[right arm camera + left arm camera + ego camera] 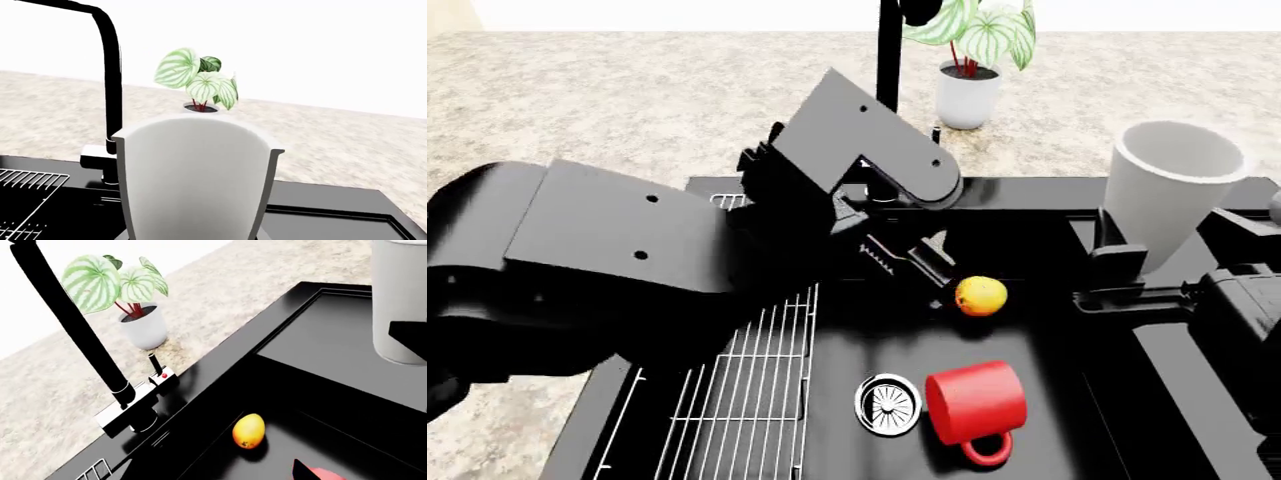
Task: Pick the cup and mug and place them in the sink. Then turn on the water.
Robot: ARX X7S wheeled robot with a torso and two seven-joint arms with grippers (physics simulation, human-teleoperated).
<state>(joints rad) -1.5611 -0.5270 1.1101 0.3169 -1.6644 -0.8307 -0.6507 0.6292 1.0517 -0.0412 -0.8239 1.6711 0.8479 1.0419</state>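
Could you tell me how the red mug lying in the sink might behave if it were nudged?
The mug lies on its side beside the drain, so it would probably roll until its handle catches. Its glossy surface may be slippery. It looks rigid.

Kitchen: black sink (1054, 210) with faucet (73, 325) set in speckled stone countertop (627, 100), wire rack (747, 400), potted plant (972, 60).

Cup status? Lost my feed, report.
Right gripper shut on cup, above sink. Left gripper empty, open. Mug in basin beside orange fruit.
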